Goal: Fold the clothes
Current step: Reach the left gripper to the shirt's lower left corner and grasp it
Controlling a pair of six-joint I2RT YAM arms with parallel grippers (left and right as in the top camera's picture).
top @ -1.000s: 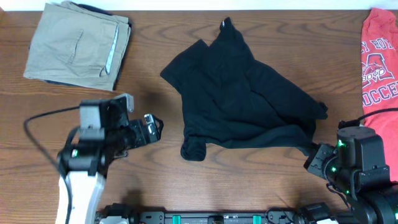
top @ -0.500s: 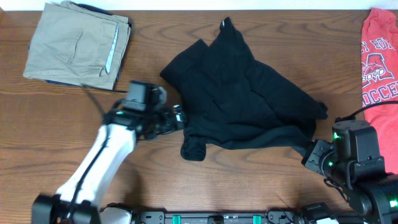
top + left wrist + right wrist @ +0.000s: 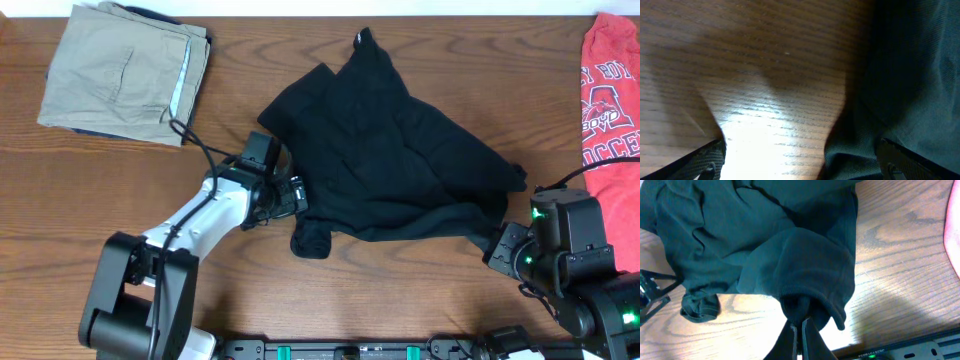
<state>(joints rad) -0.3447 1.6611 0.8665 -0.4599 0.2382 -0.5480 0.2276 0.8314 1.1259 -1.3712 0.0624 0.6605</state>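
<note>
A crumpled black garment (image 3: 395, 150) lies in the middle of the wooden table. My left gripper (image 3: 298, 195) is open at the garment's left lower edge; in the left wrist view the black cloth (image 3: 905, 80) lies by the right finger, bare wood between the fingers (image 3: 800, 170). My right gripper (image 3: 497, 247) is shut on the garment's lower right corner; the right wrist view shows the fingers (image 3: 800, 327) pinching a fold of the black cloth (image 3: 790, 255).
Folded khaki trousers (image 3: 125, 70) lie at the back left. A red printed shirt (image 3: 610, 100) lies at the right edge. A rolled sleeve end (image 3: 310, 240) sticks out at the garment's lower left.
My left gripper has come down and right to the garment's left edge. My right gripper has stayed on the lower right corner.
</note>
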